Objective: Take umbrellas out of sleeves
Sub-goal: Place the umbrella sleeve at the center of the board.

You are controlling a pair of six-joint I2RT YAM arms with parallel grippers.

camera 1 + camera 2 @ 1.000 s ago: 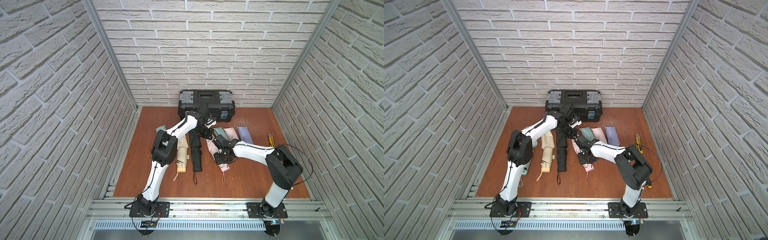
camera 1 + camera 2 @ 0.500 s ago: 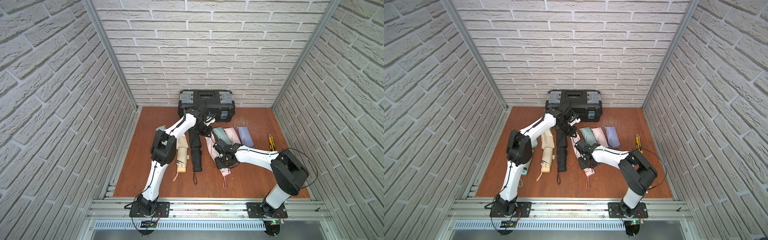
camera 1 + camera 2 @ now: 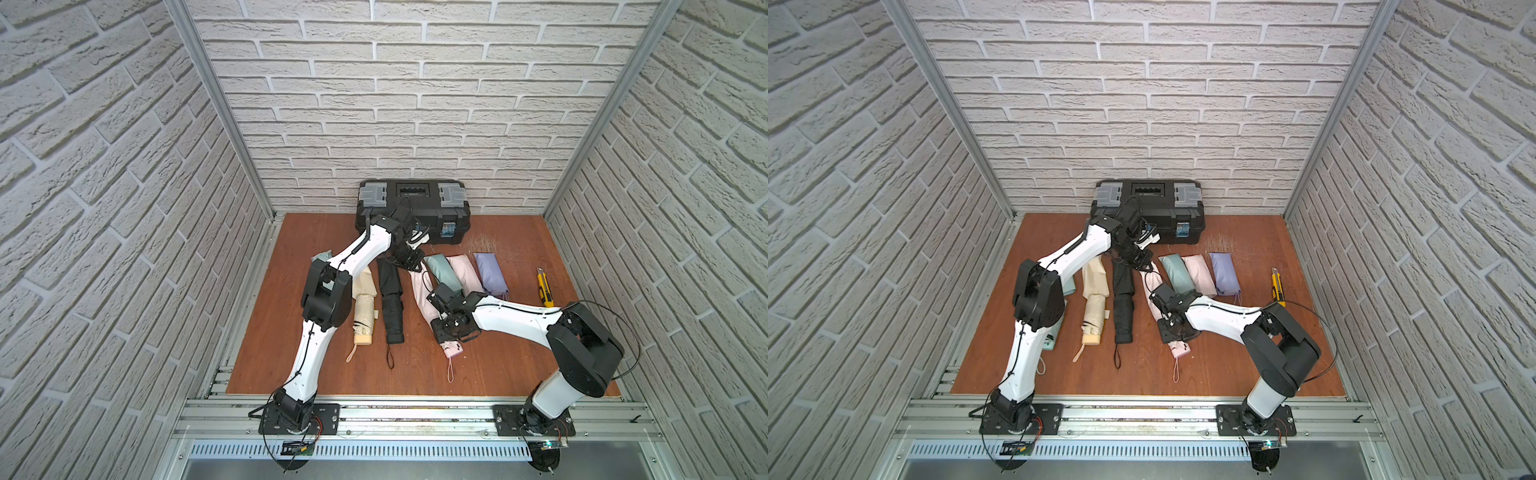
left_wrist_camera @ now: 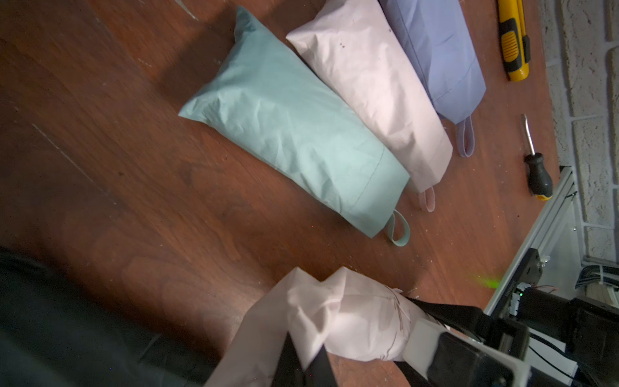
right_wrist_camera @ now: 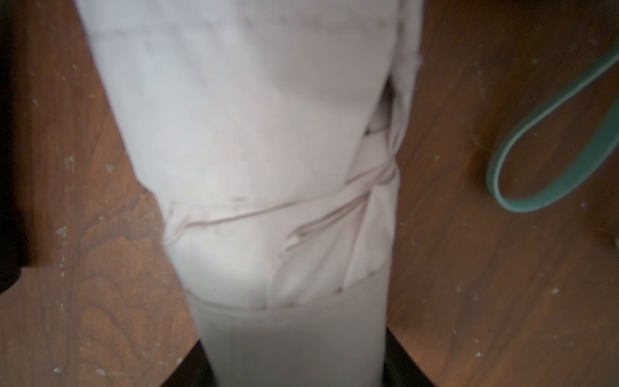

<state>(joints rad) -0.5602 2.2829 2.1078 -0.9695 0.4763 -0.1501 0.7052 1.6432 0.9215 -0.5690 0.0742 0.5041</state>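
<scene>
A pink umbrella (image 5: 254,254) lies partly inside its pink sleeve (image 3: 417,286) in the middle of the wooden floor. Its handle (image 3: 453,350) and wrist loop point to the front. My left gripper (image 4: 303,355) is shut on the sleeve's bunched far end (image 4: 335,318), near the toolbox in both top views (image 3: 1139,266). My right gripper (image 5: 294,365) is shut round the umbrella's handle end, one finger (image 5: 398,368) on each side, and shows in both top views (image 3: 446,332) (image 3: 1173,330).
A mint (image 4: 294,127), a pink (image 4: 368,77) and a lavender (image 4: 438,50) umbrella lie sleeved side by side. A cream umbrella (image 3: 363,316) and a black one (image 3: 392,316) lie left, half out of their sleeves. A black toolbox (image 3: 415,199) stands at the back; a yellow knife (image 3: 544,291) lies right.
My right gripper has drawn the pink umbrella toward the front, further out of the sleeve. The left gripper has kept its hold on the sleeve's far end.
</scene>
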